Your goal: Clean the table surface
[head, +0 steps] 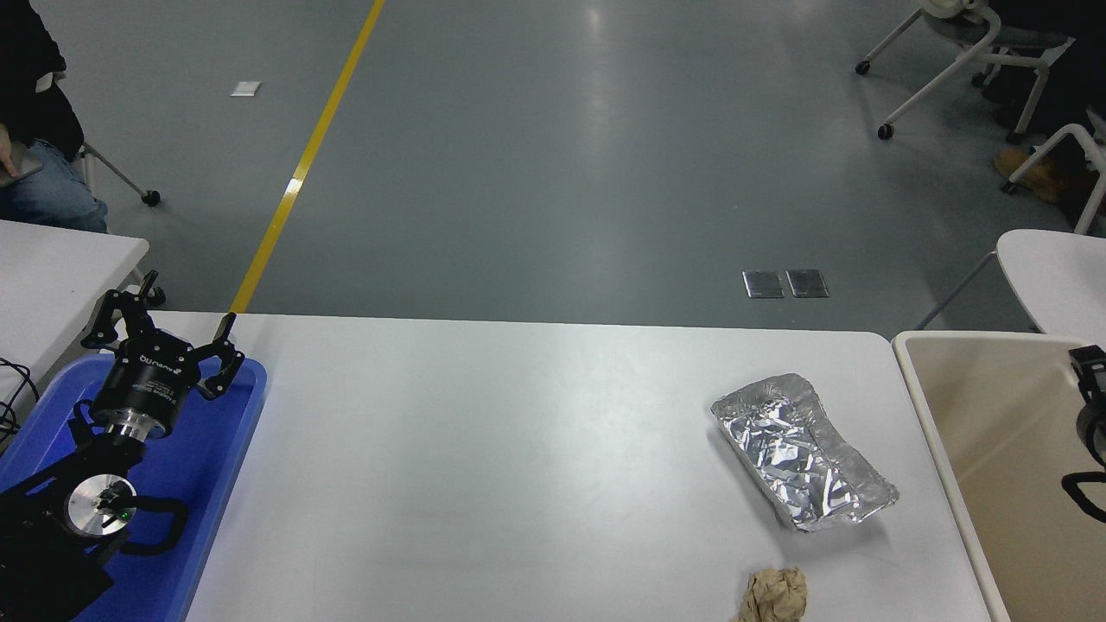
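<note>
The table surface (518,449) is a wide white top that fills the lower half of the view. A crumpled aluminium foil tray (799,449) lies on its right side. Near the front edge, just below the foil tray, sits a ball of crumpled brown paper (775,594). My left gripper (164,333) is parked open over a blue tray (220,449) at the lower left, with nothing in it. Only a black part of my right arm (1089,415) shows at the right edge, above the beige bin (937,432).
The beige bin stands against the table's right end. A smaller white table (60,259) is at the left and another (1054,276) at the right. Wheeled chairs (942,52) stand at the top right. A seated person (34,147) is at the top left.
</note>
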`<state>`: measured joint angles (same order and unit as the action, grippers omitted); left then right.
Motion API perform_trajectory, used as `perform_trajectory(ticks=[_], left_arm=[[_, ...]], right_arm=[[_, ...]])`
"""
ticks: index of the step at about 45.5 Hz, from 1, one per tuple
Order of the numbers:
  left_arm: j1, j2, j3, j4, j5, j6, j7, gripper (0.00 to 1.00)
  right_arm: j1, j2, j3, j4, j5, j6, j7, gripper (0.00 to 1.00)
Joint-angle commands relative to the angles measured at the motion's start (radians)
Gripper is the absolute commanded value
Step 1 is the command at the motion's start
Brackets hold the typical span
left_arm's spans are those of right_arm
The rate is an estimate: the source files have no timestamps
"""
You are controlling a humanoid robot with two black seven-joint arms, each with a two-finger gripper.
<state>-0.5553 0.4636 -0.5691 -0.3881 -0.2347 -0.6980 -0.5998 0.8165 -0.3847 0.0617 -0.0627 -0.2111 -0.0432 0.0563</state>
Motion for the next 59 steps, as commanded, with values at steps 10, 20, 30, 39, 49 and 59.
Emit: perform_trajectory(ticks=[10, 20, 30, 39, 49, 59], left_arm=[[0.0, 0.0, 0.0, 0.0, 0.0, 0.0, 0.0, 1.0], [0.0, 0.0, 0.0, 0.0, 0.0, 0.0, 0.0, 1.0], [0.0, 0.001, 0.0, 0.0, 0.0, 0.0, 0.0, 1.0], [0.0, 0.0, 0.0, 0.0, 0.0, 0.0, 0.0, 1.0], [0.0, 0.001, 0.0, 0.0, 0.0, 0.0, 0.0, 1.0], [0.0, 0.0, 0.0, 0.0, 0.0, 0.0, 0.0, 1.0]], right_arm=[[0.145, -0.025, 0.035, -0.002, 0.042, -0.001, 0.089, 0.98], [0.214, -0.042, 0.066, 0.033, 0.059, 0.003, 0.171, 0.98], [0.305, -0.054, 0.084, 0.11, 0.085, 0.005, 0.169, 0.98], [0.365, -0.02, 0.089, 0.142, 0.111, 0.006, 0.169, 0.98], [0.403, 0.041, 0.136, 0.211, 0.111, 0.009, 0.171, 0.98], [0.389, -0.037, 0.277, 0.524, 0.108, 0.008, 0.171, 0.99]])
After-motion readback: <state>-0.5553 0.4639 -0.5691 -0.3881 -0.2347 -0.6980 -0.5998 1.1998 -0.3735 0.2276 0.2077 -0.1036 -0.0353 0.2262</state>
